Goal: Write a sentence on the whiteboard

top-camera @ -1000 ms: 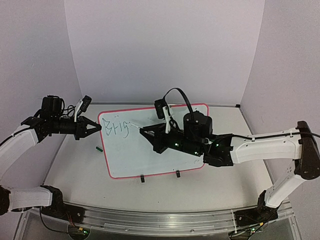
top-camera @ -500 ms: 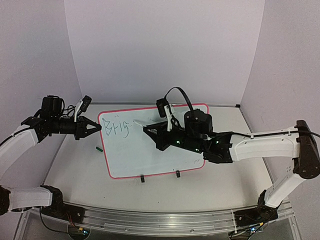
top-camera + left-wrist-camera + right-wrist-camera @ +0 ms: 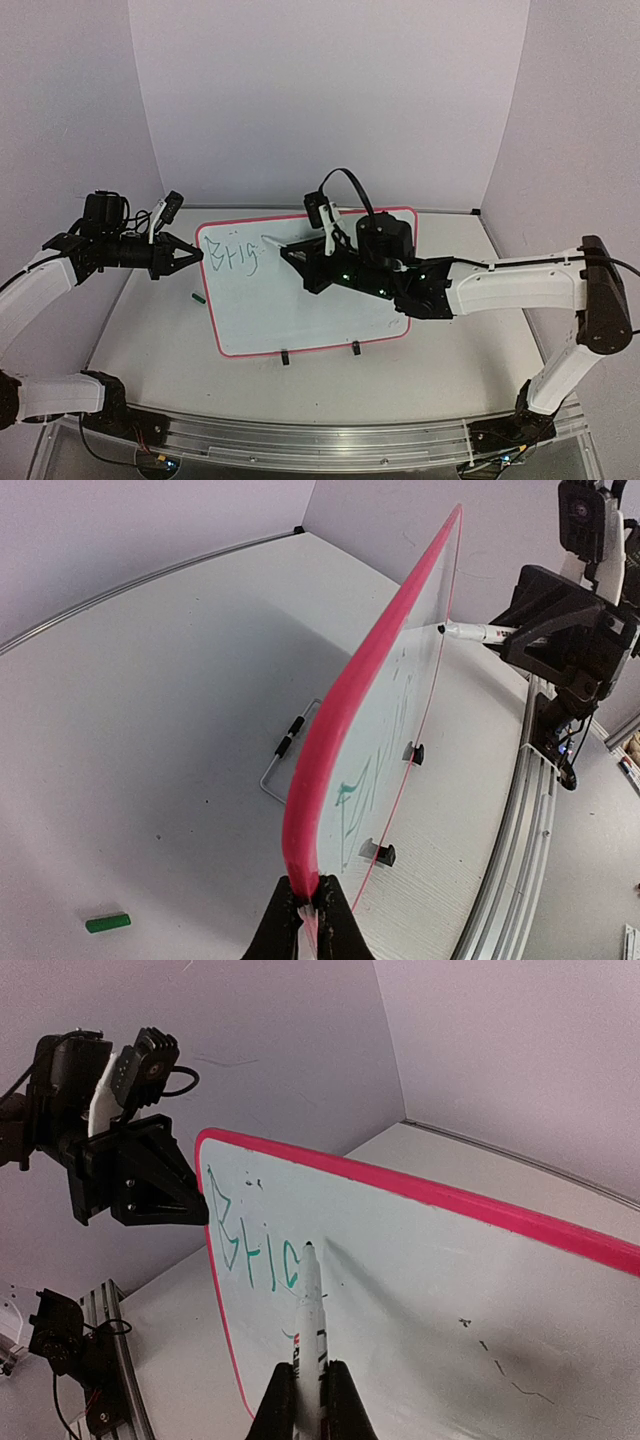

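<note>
A: Where is the whiteboard (image 3: 300, 310)?

B: In the top view it sits in the middle of the table (image 3: 150, 330), with a pink frame all round. The left gripper (image 3: 201, 257) is pinched closed on its left edge. The right gripper (image 3: 285, 253) reaches in from the other side.

A: And the sentence (image 3: 232, 251)?

B: Only 4 green letters, roughly "Brig", at the board's upper left corner.

A: What does the right wrist camera add?

B: The grip. Both fingers (image 3: 279, 1400) are clamped tight on a white marker (image 3: 308, 1310). Its dark tip is at the board's surface, just right of the last letter.

A: And the left wrist?

B: It shows the board edge-on, standing up off the table, with the frame squeezed between the closed fingertips (image 3: 284, 925). It also shows 2 black clips (image 3: 383, 853) at the bottom edge, a wire stand (image 3: 290, 745) behind the board, and a small green cap (image 3: 107, 922) lying apart on the table.
</note>
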